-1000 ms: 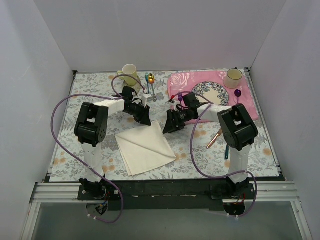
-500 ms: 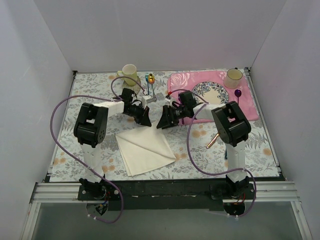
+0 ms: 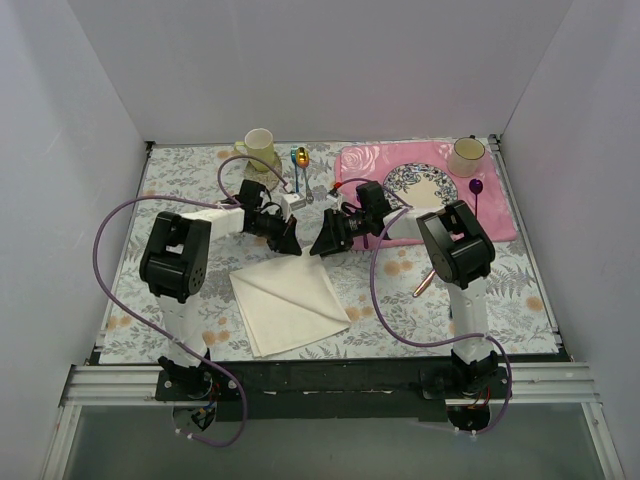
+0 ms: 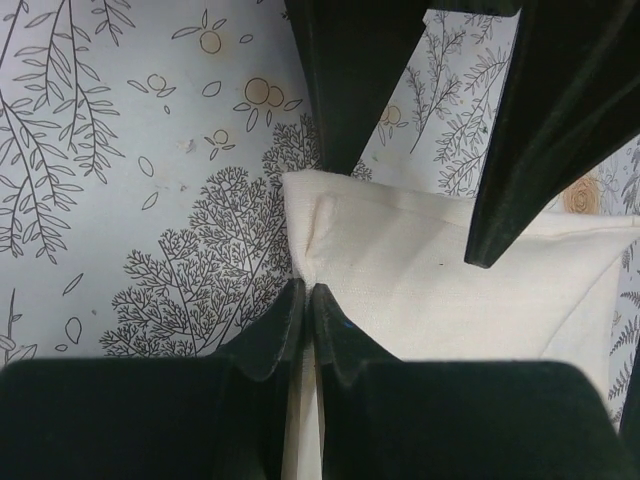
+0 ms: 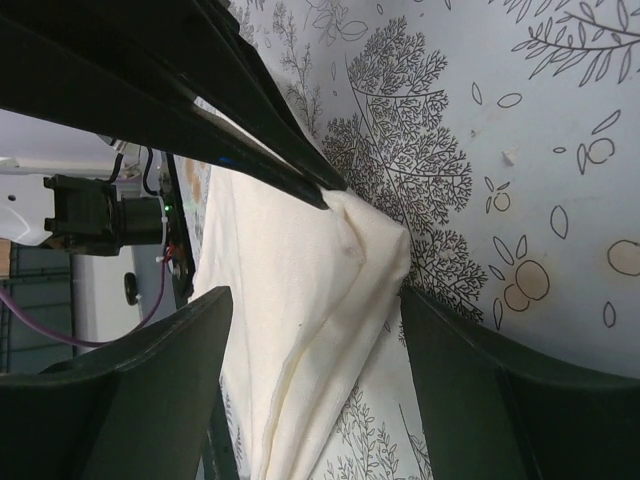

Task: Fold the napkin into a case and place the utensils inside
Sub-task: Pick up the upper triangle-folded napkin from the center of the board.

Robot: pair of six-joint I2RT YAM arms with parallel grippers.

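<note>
Pinching the napkin (image 4: pixel 430 260) corner, left fingers (image 4: pixel 268 342) are clamped shut; right fingers (image 5: pixel 480 385) gape wide around it.

Soft, even light from above fills the white walls (image 3: pixel 300 60); shadows beneath the arms (image 3: pixel 180 250) are faint; wrist views render the napkin (image 4: pixel 430 270) sharp; the close black fingers (image 4: pixel 250 400) read as featureless dark shapes.
</note>
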